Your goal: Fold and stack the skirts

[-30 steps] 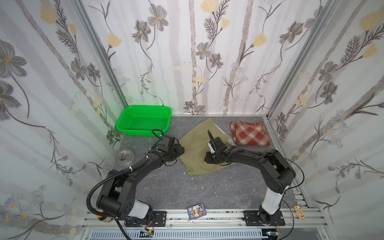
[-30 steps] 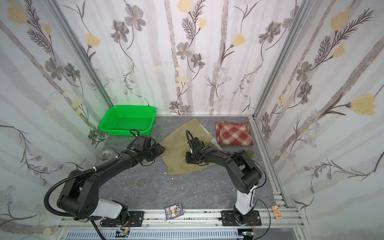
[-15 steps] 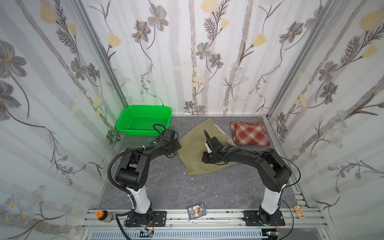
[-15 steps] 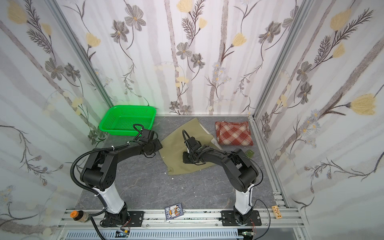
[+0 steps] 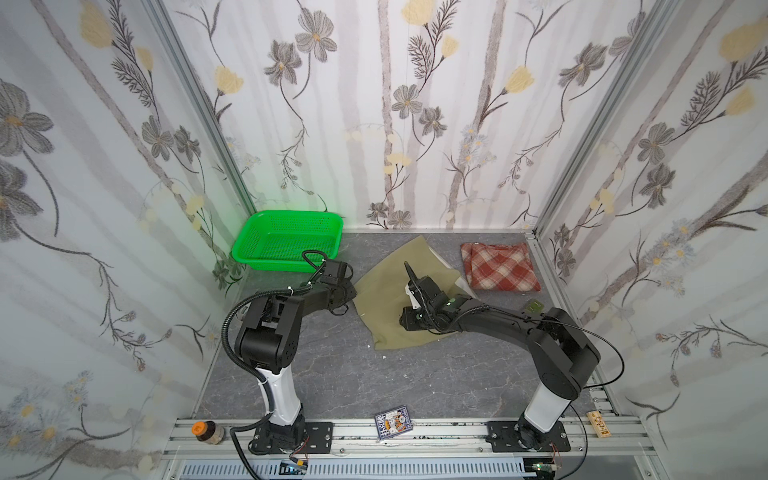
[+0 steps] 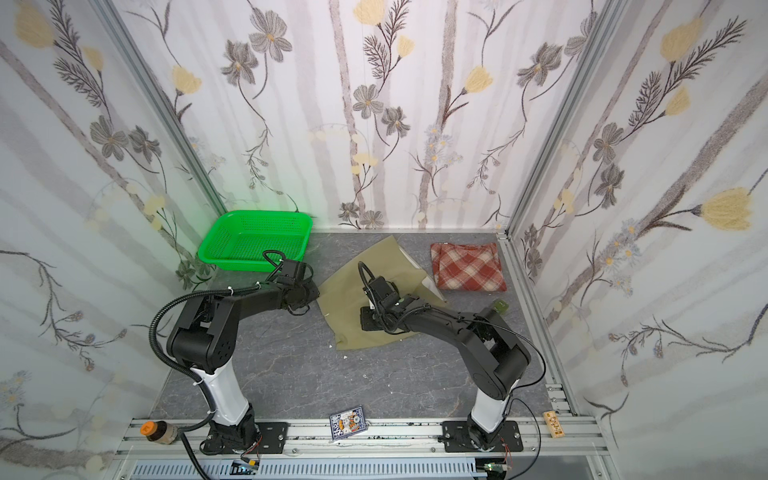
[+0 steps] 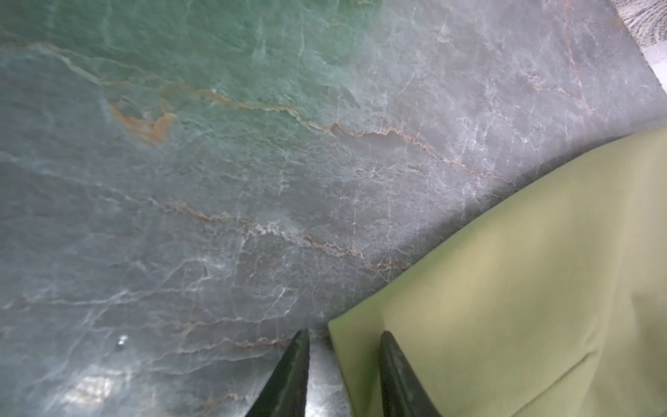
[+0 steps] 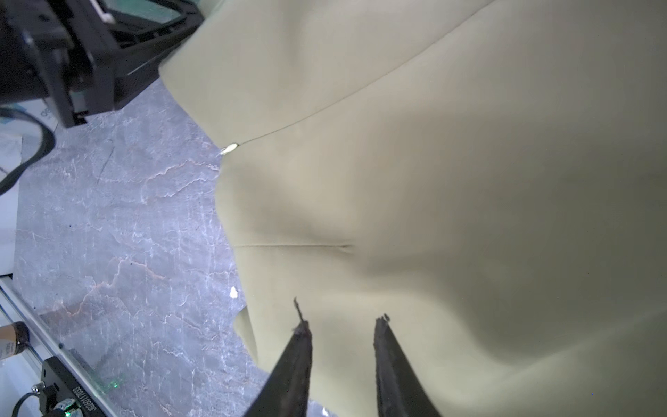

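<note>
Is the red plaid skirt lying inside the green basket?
No, the plaid skirt lies folded on the grey table by the right wall, well apart from the green basket.

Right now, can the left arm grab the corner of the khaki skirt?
Probably yes. The left gripper sits right at a corner of the khaki skirt, jaws apart with the cloth edge between them. Nothing blocks it; the right gripper is further in, over the same skirt.
</note>
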{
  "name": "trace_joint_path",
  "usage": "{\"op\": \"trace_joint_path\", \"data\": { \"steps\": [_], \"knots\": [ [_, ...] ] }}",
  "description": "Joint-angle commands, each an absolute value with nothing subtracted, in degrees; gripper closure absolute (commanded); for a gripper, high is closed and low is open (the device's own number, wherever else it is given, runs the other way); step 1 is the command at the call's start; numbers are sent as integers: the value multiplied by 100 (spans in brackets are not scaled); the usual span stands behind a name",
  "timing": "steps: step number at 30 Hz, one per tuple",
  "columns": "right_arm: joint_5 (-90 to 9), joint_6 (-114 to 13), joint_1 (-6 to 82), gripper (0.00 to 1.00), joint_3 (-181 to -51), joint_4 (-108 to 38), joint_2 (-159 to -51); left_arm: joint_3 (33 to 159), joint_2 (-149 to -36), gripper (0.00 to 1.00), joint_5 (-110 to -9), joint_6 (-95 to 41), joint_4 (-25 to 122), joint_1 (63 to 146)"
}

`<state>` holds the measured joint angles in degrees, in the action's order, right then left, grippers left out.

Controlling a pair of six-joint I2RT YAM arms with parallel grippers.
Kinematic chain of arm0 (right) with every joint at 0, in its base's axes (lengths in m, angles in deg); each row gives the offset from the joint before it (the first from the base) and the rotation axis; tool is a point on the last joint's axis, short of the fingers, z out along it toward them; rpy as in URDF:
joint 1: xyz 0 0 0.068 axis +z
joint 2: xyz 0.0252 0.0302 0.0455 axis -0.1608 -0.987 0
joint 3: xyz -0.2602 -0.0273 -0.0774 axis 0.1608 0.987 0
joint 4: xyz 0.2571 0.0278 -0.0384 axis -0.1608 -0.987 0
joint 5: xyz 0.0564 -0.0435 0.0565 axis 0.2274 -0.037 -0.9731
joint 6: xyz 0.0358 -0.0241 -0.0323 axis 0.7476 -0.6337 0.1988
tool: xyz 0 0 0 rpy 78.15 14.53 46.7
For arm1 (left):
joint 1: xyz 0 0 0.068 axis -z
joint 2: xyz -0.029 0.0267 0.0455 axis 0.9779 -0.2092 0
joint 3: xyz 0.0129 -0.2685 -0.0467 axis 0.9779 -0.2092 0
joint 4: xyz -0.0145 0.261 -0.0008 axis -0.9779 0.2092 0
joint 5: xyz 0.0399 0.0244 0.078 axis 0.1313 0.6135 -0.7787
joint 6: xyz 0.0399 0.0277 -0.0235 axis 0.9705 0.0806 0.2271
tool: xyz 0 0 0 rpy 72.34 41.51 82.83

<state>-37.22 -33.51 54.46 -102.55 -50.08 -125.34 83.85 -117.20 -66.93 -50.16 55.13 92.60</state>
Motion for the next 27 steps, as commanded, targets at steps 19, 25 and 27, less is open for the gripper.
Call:
{"op": "trace_joint_path", "data": {
  "steps": [19, 25, 27],
  "knots": [
    [-2467, -4061, 6896, 51, -10569, -6023, -12431, 7974, -11299, 100, -6785, -4879, 5385, 9010],
    [-2596, -4242, 7313, 51, -10975, -6119, -12920, 7501, -10888, 100, -6833, -4948, 5394, 8955],
    [-2573, -4309, 7391, 51, -11153, -6142, -13034, 7378, -10804, 100, -6860, -4957, 5394, 8936]
  ]
}}
